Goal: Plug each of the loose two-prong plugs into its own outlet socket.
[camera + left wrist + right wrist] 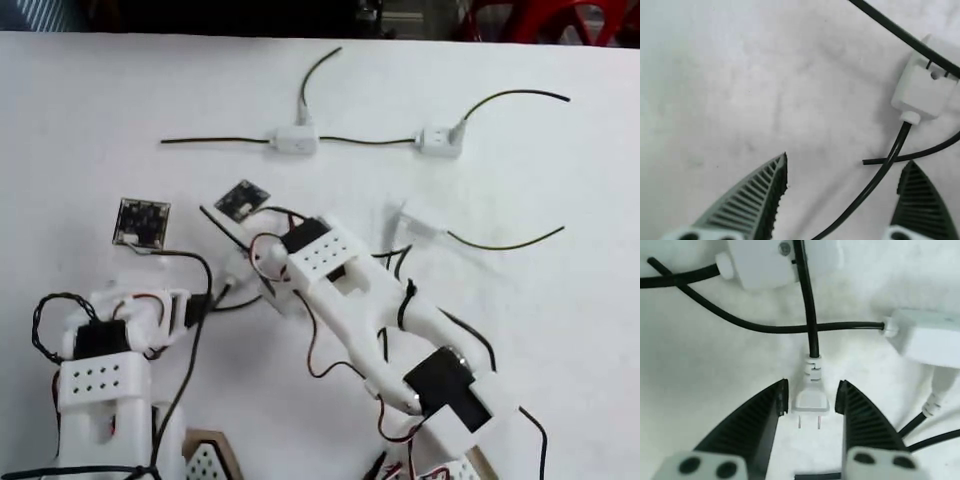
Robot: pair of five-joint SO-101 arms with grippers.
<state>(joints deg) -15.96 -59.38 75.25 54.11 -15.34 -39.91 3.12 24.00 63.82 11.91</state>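
R hand [812, 385] was released, its fingers [765, 415] spread either side of a two-prong plug [811, 402]. They sat just beside the plug body w/ a sliver of white worktop [700, 360] showing on each side. The plug lay flat, prongs pointing back toward the wrist cam. Its black lead [807, 300] ran away from the hand, crossed a second black lead & passed over the far white block [760, 260] straight ahead, w/ the side block [927, 337] off to one side. L hand [847, 160] was released too, grasping nothing. A dark cable [880, 175] passed btwn its fingers, coming from a white socket block [919, 90] ahead that had another cable lying across it. In the high view the long arm [370, 300] stretched from lower right to frame centre & the short arm [100, 375] sat lower left. Upper centre of the frame held the first outlet socket [295, 141], w/ the second outlet socket [440, 141] to its right. A thin wire joined them & a white-ended wire rose from each. A loose white plug [418, 218] lay right of centre, below the second socket & apart from it, wire trailing toward the right edge.
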